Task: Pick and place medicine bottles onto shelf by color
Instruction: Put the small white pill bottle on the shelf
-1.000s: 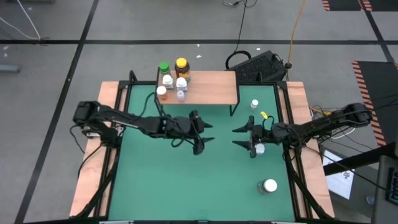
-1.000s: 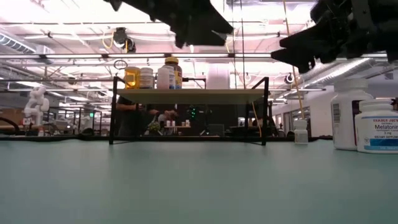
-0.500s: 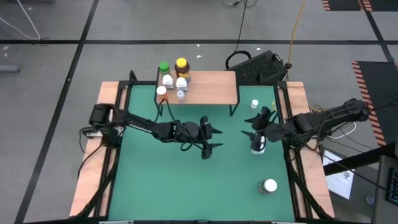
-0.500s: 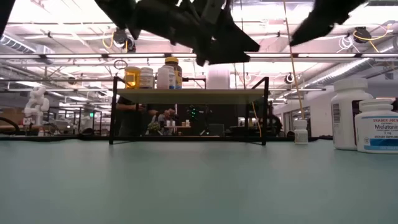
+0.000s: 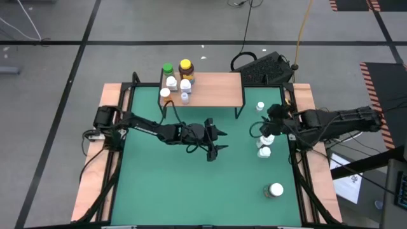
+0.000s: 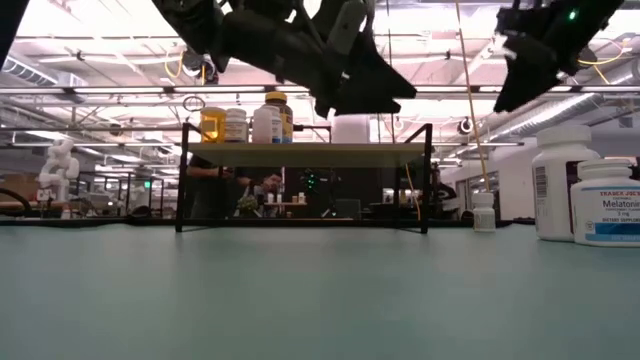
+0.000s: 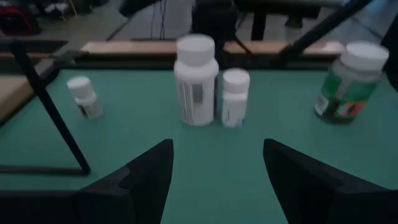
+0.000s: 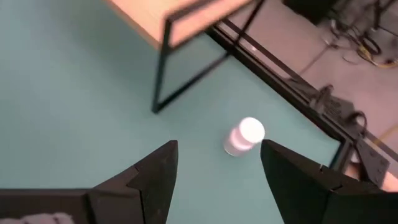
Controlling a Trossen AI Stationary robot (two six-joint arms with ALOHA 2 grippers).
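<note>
The small white plastic pill bottle (image 8: 244,137) near the green mat's (image 5: 191,184) far right corner, below the right gripper's (image 8: 217,168) spread, empty fingers, probably was light, rigid and smooth, best pinched across its body under the cap.

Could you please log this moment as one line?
left gripper: open, mid-mat | right gripper: open, above white bottle | shelf: six bottles

The green mat (image 5: 165,184) lies open across centre and front, obstructed only by the shelf (image 5: 213,89) at the rear and four bottles (image 5: 264,151) along the right side.
</note>
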